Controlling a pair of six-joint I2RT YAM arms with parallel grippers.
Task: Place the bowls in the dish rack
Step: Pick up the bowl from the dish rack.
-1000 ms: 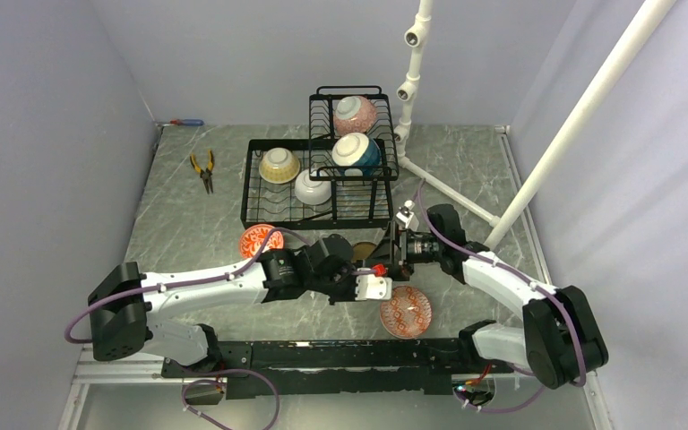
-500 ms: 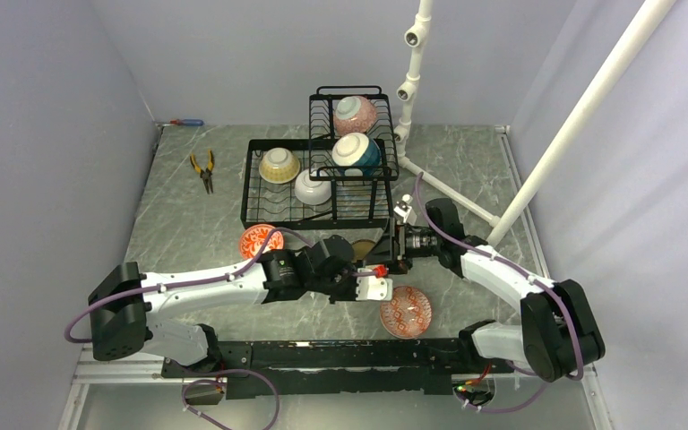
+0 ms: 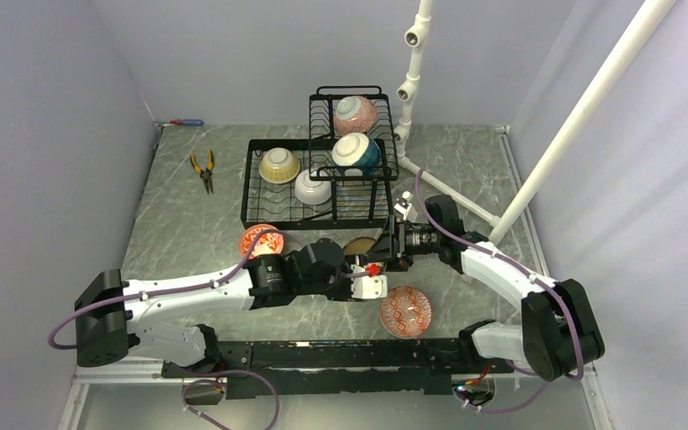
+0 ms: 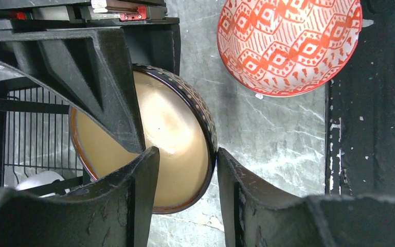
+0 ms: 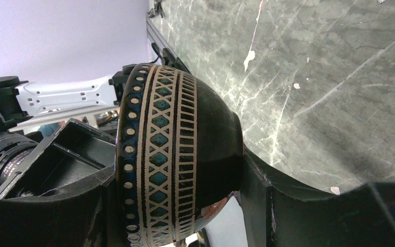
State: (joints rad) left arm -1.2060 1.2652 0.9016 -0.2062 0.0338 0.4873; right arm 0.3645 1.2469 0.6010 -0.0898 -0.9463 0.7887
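A dark bowl (image 3: 361,245) with a tan inside (image 4: 169,134) and a blue-and-cream banded outside (image 5: 180,154) hangs tilted on edge just in front of the dish rack (image 3: 247,188). My right gripper (image 5: 177,170) is shut on it, one finger inside the rim and one against its foot. My left gripper (image 4: 187,150) stands open astride the rim, its inner finger clear of the wall. A red-patterned bowl (image 3: 405,311) (image 4: 288,46) and a second red bowl (image 3: 261,241) sit on the table. In the rack are cream (image 3: 279,164), white (image 3: 313,187), teal-and-white (image 3: 356,153) and pink (image 3: 355,114) bowls.
Orange-handled pliers (image 3: 203,168) lie left of the rack. A white pipe stand (image 3: 412,72) rises behind the rack's right side, with a long white pipe (image 3: 582,107) slanting to the right. Both forearms cross the table's front half.
My left jaws have opened off the bowl's rim. My right jaws closed onto the bowl and hold it. The left arm's rear link has swung leftward.
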